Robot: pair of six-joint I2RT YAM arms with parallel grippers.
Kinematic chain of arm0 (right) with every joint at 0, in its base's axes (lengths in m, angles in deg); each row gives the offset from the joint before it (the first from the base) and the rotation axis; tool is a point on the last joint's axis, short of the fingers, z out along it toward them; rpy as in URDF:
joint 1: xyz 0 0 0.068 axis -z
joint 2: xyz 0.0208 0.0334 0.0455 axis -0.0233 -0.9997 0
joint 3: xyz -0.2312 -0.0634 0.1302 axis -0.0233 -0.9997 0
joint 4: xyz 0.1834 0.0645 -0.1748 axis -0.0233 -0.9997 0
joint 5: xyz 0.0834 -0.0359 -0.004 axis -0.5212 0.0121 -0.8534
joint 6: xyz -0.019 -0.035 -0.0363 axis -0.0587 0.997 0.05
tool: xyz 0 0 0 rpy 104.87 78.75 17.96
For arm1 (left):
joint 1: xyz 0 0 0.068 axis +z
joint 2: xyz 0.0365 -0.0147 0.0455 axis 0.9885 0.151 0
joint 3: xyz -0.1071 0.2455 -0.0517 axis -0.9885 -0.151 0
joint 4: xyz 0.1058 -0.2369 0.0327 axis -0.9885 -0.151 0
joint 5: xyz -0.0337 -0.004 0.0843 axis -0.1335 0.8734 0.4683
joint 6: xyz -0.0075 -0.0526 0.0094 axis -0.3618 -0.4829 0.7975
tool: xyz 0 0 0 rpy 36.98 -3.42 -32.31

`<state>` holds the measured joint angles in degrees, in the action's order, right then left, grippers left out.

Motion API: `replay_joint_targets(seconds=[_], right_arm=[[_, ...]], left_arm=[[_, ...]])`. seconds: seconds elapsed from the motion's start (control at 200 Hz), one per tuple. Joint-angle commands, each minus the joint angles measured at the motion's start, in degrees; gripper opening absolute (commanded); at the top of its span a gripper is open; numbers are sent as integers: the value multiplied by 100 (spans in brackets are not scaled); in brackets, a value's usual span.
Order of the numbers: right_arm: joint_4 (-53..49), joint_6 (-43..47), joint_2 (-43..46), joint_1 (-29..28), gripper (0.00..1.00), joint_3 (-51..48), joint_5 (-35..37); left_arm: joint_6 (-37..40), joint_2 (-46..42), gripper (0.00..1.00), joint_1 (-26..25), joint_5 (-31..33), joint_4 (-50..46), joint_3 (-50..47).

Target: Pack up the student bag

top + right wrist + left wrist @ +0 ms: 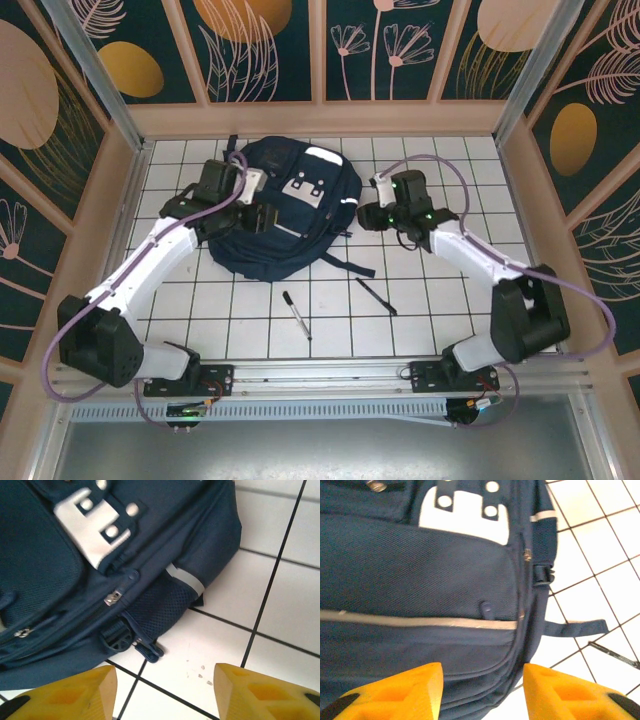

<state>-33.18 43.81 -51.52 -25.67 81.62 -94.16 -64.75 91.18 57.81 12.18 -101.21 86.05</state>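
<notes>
The left gripper [262, 216] is hovering over the left side of the student bag [300, 240], its fingers standing apart. The bag is lying flat on the far middle of the tiled table [250, 300]. The right gripper [367, 214] is hanging at its right edge, also with its fingers apart.

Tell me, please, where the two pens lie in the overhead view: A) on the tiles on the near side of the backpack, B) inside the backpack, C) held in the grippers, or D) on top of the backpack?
A: one pen and the other pen lie flat on the tiled table, on the near side of the backpack.
</notes>
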Motion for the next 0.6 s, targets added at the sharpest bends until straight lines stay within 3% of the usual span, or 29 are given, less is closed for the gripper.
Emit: replay_joint_targets(seconds=[0.0,0.19,0.27,0.285,0.3,0.45,0.591], right_arm=[[957,375,792,15,55,-649,80],[1519,534,1777,64,63,-1261,1142],[1454,53,1953,196,83,-1340,1166],[1446,14,1983,220,95,-1372,1103],[1448,-10,2042,252,99,-1417,938],[1373,1,2211,398,99,-1611,42],[1039,101,2047,450,99,-1472,-213]], left_arm=[[450,583,47,-442,533,-200,479],[-197,1791,51,-1274,1569,-267,1462],[-621,2347,52,-1467,1952,-257,1703],[-694,2435,52,-1478,1996,-266,1745],[-775,2527,52,-1484,2030,-274,1784],[-1294,3401,53,-1487,2604,-613,2273],[-1833,3961,51,-1485,3292,-1160,2776]])
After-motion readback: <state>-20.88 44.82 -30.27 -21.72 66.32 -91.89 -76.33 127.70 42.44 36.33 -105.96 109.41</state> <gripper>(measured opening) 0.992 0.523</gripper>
